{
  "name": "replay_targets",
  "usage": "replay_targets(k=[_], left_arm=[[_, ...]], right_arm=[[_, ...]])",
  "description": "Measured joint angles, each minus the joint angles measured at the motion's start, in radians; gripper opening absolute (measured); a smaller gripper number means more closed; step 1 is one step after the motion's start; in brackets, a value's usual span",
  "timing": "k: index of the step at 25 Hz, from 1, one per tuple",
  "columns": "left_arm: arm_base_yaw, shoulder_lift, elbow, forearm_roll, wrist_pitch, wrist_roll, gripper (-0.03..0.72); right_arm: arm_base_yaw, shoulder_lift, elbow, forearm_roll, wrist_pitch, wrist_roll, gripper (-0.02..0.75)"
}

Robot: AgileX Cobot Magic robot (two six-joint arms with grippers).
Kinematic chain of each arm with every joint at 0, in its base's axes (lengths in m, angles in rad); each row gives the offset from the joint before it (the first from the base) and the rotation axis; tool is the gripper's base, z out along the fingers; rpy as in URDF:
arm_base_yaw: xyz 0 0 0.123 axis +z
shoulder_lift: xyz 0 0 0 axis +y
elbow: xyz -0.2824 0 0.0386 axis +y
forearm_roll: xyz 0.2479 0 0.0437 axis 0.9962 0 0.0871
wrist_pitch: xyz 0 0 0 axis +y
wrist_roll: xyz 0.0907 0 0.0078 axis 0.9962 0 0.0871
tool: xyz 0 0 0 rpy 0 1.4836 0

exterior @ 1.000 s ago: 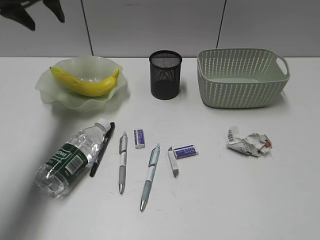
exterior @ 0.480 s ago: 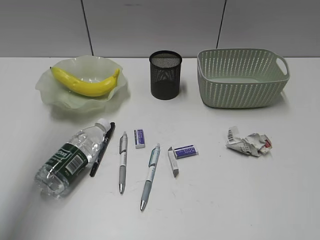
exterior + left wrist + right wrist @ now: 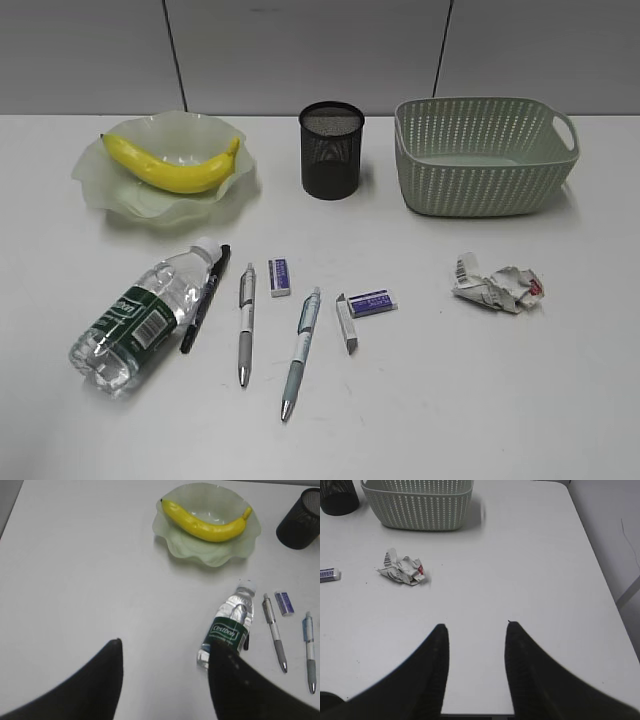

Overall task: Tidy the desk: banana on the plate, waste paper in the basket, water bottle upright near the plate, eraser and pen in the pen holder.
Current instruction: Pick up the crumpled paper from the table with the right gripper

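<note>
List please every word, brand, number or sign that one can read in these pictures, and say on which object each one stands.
"Cestbon": white brand lettering on the green label of the water bottle, read in the left wrist view; somewhat blurred.
Barcode on the water bottle's label: digits too small.
Barcode and red print on the waste paper: unreadable.
Purple print on the erasers: unreadable.
</note>
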Motion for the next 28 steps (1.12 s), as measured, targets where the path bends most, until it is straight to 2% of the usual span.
replay_targets(k=[3,8,13,18,20,25,28], left_arm=[[-0.001,-0.199,0.186,0.0,-0.028,0.001,0.405],[-0.001,-0.508,0.369,-0.01,-0.027,0.015,0.379],[-0.001,-0.666,0.414,-0.055,-0.026,0.109,0.368],[-0.001,-0.665,0.417,-0.086,-0.027,0.165,0.365],[-0.001,-0.666,0.417,-0.088,-0.027,0.172,0.362],[-0.001,-0.666,0.417,-0.09,-0.027,0.173,0.361],[-0.001,-0.666,0.417,-0.09,-0.027,0.173,0.356]], right_arm=[[0.0,0.0,0.0,0.002,0.0,0.0,0.312],[0.0,0.0,0.0,0.002,0.0,0.0,0.312],[0.0,0.038,0.0,0.065,0.0,-0.073,0.312],[0.0,0.281,-0.019,0.193,-0.033,-0.27,0.316],[0.0,0.403,-0.038,0.238,-0.086,-0.356,0.35],[0.007,0.784,-0.127,0.303,-0.198,-0.463,0.557],[0.032,1.029,-0.216,0.306,-0.209,-0.501,0.597]])
